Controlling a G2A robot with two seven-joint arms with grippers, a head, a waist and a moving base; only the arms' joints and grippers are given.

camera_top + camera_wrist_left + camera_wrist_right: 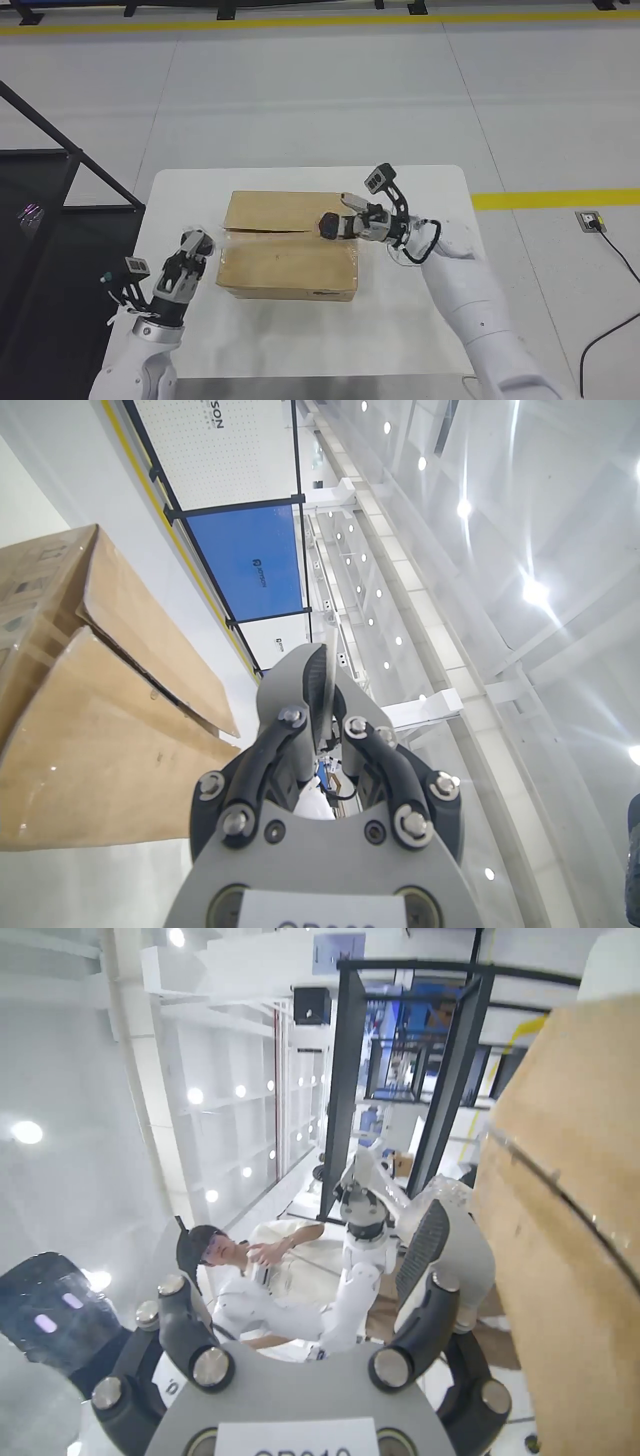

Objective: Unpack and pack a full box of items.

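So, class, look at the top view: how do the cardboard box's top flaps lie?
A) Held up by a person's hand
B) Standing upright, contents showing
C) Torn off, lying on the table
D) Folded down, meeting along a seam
D: the cardboard box on the table has two flaps folded over its top. They meet at a seam across the middle, and none of its contents show.

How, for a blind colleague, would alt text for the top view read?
A cardboard box, flaps down, sits on a white table. The right gripper is open at the box's top, near its right end; the left gripper, shut, is beside the box's left end.
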